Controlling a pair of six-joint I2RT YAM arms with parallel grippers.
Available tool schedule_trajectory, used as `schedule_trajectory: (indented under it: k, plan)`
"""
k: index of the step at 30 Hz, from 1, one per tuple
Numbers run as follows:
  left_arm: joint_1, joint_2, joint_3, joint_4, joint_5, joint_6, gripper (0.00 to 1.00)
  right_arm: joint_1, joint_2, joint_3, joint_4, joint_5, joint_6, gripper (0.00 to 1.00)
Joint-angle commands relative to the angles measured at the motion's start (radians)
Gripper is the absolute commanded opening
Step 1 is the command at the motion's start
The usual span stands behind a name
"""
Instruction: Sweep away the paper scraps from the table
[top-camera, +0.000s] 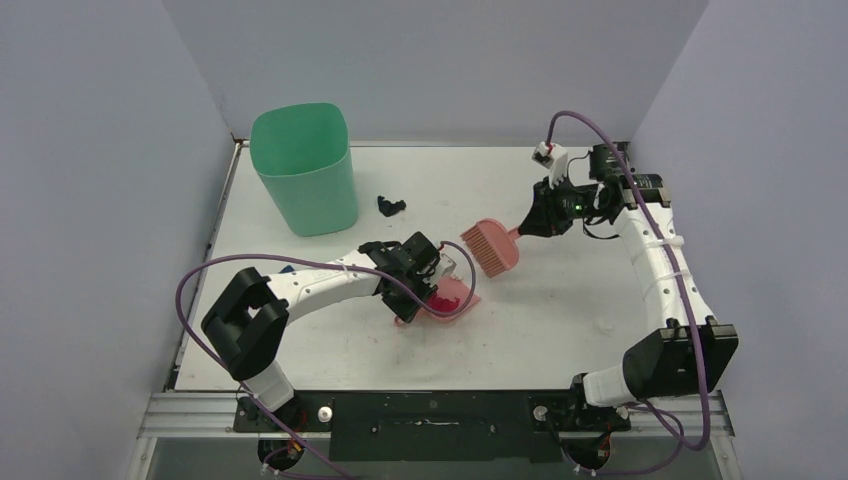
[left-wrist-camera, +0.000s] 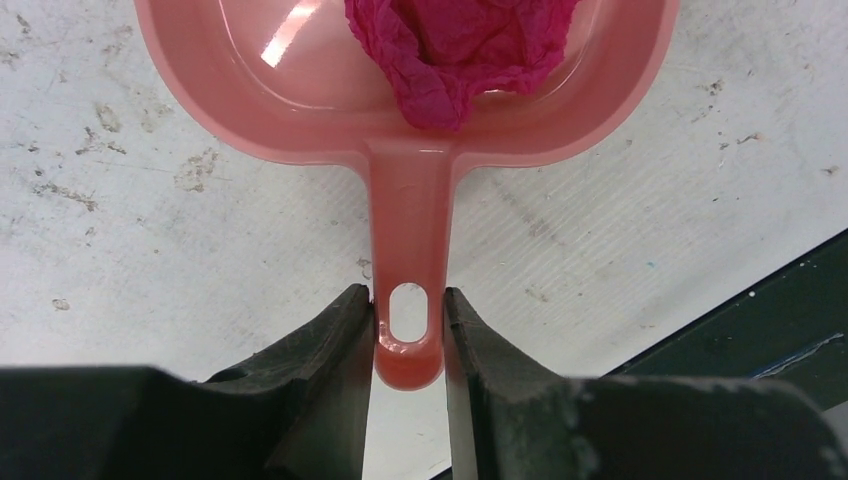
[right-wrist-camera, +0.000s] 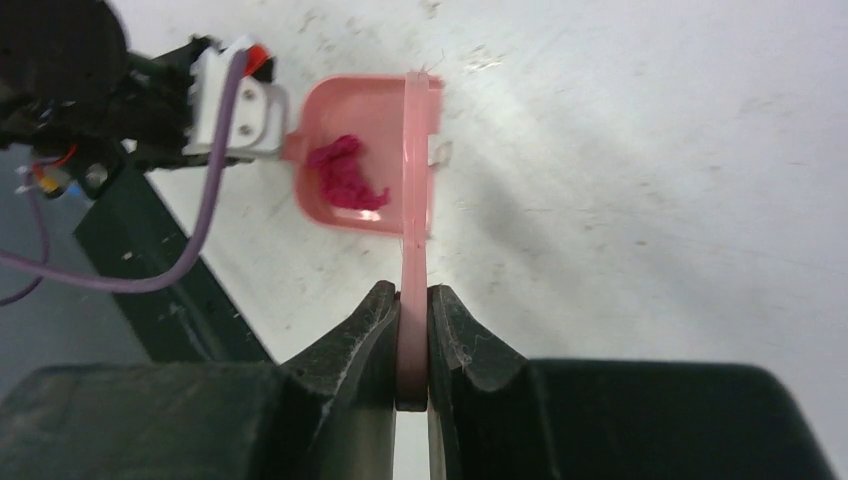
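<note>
Holding the pink dustpan (left-wrist-camera: 410, 210) in my left gripper (left-wrist-camera: 408, 310) and the pink brush (right-wrist-camera: 412, 250) in my right gripper (right-wrist-camera: 412, 300).

My left jaws pinch the end of the pan's handle, one on each side of the little hole. The pan reaches out straight ahead of those jaws, over the white table (top-camera: 560, 310). I cannot tell if it touches the table. A crumpled magenta paper scrap (left-wrist-camera: 460, 50) sits inside it, at the end nearest my jaws. My right jaws are pressed on the thin brush handle, and the brush points straight ahead of them. The pan with the scrap lies past those jaws, a bit to their left, close beside the brush head. A black paper scrap (top-camera: 390, 205) lies on the table well beyond my left jaws, near a green bin (top-camera: 305, 170).
</note>
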Motion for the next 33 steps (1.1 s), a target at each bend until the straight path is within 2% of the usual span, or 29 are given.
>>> schedule_trajectory:
  k: [1, 6, 11, 17, 23, 30, 33]
  plan:
    - [-0.004, -0.062, 0.005, 0.036, -0.037, -0.010, 0.31, -0.024, 0.023, 0.082, 0.054, 0.156, 0.007, 0.05]
    - [-0.060, -0.089, -0.037, 0.062, -0.116, 0.001, 0.43, -0.013, 0.046, 0.064, 0.140, 0.223, 0.043, 0.05]
    - [-0.121, -0.061, -0.071, 0.070, -0.153, 0.021, 0.47, 0.063, 0.014, -0.017, 0.297, 0.342, 0.098, 0.05]
    - [-0.124, 0.002, -0.024, 0.002, -0.209, -0.007, 0.35, 0.168, 0.041, -0.081, 0.389, 0.410, 0.160, 0.05]
    - [-0.126, 0.006, 0.010, -0.027, -0.186, -0.026, 0.19, 0.230, 0.105, -0.045, 0.362, 0.418, 0.134, 0.05]
    - [-0.126, -0.005, 0.128, -0.212, -0.206, -0.052, 0.00, 0.301, 0.150, -0.017, 0.343, 0.480, 0.104, 0.05]
    - [-0.126, -0.035, 0.154, -0.314, -0.177, -0.071, 0.00, 0.301, 0.128, -0.016, 0.351, 0.503, 0.098, 0.05]
